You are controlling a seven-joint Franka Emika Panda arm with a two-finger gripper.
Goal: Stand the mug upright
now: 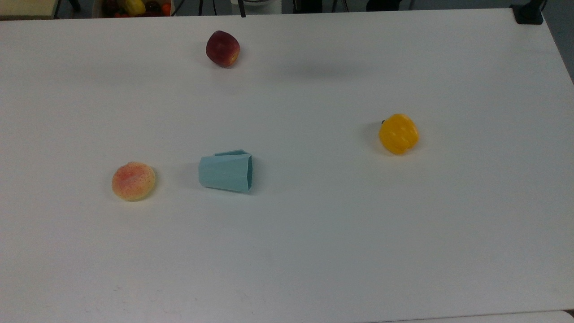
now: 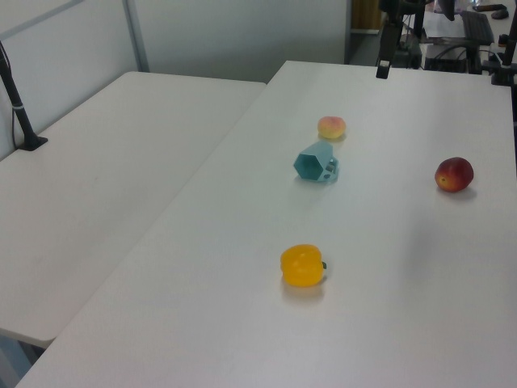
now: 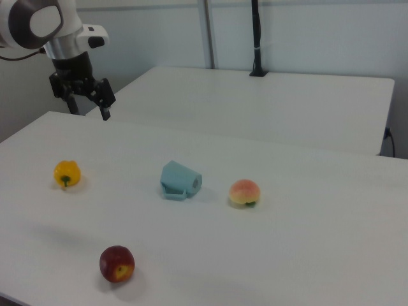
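Pale teal faceted mug [image 1: 225, 172] lies on its side mid-table, hexagonal rim toward the top view's right, beside a peach [image 1: 133, 181]; gripper [image 3: 88, 104] hangs above, fingers spread, empty

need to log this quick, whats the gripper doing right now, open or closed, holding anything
Gripper: open, holding nothing, up above the table and well away from the mug, which lies on its side.

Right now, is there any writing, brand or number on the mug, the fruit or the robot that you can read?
None: no text can be read anywhere.
The mug is plain teal.
The peach, apple and pepper carry no stickers.
The arm and claw show no legible marking.
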